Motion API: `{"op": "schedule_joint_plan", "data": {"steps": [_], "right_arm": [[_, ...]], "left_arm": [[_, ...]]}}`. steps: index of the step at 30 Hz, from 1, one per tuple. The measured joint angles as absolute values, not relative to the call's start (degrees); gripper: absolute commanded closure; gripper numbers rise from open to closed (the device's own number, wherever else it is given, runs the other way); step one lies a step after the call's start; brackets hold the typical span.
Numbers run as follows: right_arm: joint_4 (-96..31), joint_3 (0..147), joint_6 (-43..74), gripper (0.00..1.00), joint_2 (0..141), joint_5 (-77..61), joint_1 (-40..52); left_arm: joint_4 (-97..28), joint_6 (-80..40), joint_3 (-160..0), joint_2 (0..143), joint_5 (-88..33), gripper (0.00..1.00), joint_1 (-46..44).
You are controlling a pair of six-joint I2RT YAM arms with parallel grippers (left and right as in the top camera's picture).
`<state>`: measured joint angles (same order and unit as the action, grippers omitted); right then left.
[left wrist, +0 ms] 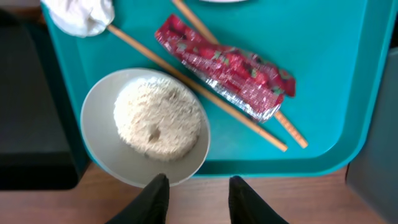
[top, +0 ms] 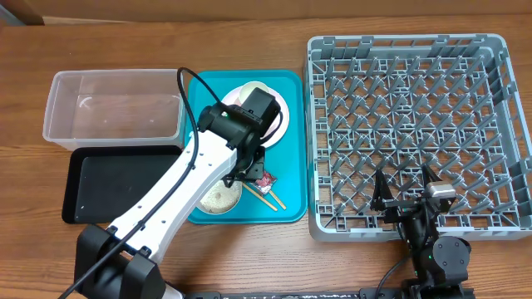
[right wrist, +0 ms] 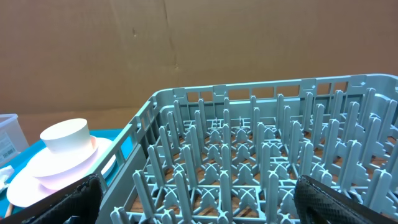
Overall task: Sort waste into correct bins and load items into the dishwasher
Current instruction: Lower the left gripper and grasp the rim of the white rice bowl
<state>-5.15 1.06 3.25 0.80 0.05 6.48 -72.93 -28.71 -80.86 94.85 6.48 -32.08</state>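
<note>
Both end effectors stand apart: left end effector over lower edge of teal tray, near bowl and wrapper; right end effector at lower rim of rack. Right wrist and overhead views show the cup.

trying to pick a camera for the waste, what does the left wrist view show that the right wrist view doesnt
Only the left wrist view shows a white bowl heaped with rice and a red snack wrapper.

Only the right wrist view shows a white cup standing on a white plate, and a corner of the clear tub.

Both show the teal tray and parts of the grey dish rack, wooden chopsticks and crumpled white napkin.
</note>
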Motion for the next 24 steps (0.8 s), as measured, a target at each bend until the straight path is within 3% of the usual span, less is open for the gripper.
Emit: {"op": "schedule_joint_plan", "data": {"steps": [6,9,12,16,24], "right_arm": [[-5.17,1.06,3.27,0.0,0.8,0.03,6.48],[-5.15,1.06,3.27,0.0,0.8,0.03,6.48],[-5.17,1.06,3.25,0.0,0.8,0.03,6.46],[-5.15,1.06,3.25,0.0,0.8,0.05,6.48],[-5.15,1.06,3.25,0.0,0.8,0.03,6.48]], "left_arm": [[-66.85,-28.51,-75.61,94.85,6.48,0.76,-32.27],[-63.99,-28.49,-72.93,94.94,6.7,0.65,-32.27],[-63.0,-28.47,-71.35,94.94,7.46,0.6,-32.27],[-62.11,-28.34,-70.26,94.94,7.57,0.66,-32.27],[-55.57,-28.36,-64.62,94.94,7.18,0.66,-33.3]]}}
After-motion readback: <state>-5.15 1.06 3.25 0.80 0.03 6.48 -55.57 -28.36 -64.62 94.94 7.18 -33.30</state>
